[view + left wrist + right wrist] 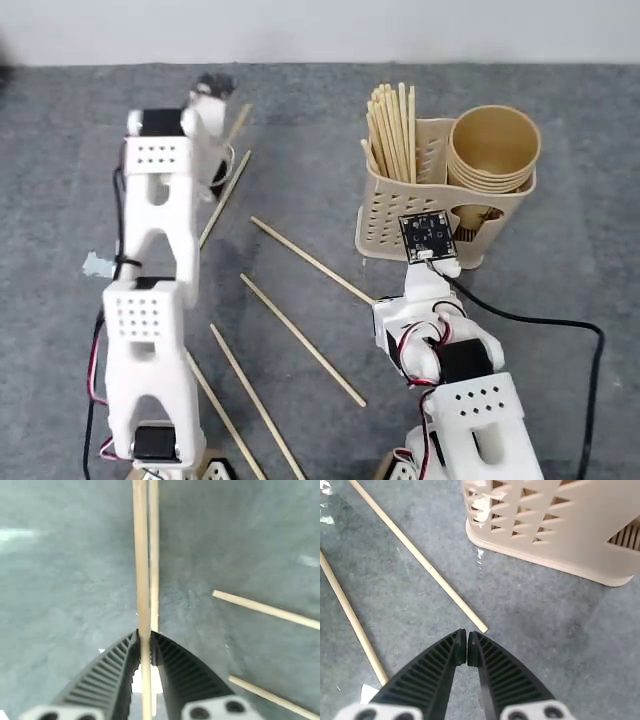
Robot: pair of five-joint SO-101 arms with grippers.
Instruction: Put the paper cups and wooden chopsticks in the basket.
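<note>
Nearest the lens in the left wrist view, the left gripper (144, 635) is clamped on a held chopstick (141, 555), its ribbed jaws pressed against both sides of the thin wooden rod. A second stick (154, 555) runs close alongside; whether it lies on the grey table (320, 120) below cannot be told. In the right wrist view the right gripper (466, 640) is closed on nothing, its tips meeting just beside the end of a floor chopstick (420, 560), with the basket (545, 525) close beyond. From the high view, the beige slotted basket (385, 215) stands at about one o'clock on the table. One compartment holds a nested stack of paper cups (495, 145), and the other an upright bundle of chopsticks (392, 130). No cup lies outside the basket, so that half of the job looks done. Much of the chopstick half remains: several loose chopsticks lie flat from the centre towards seven o'clock, among them a middle stick (310, 260) and a lower stick (300, 340). The left arm's pair lies up near eleven o'clock, well apart from the basket. The job seems well past halfway, with roughly six sticks left to carry over.
</note>
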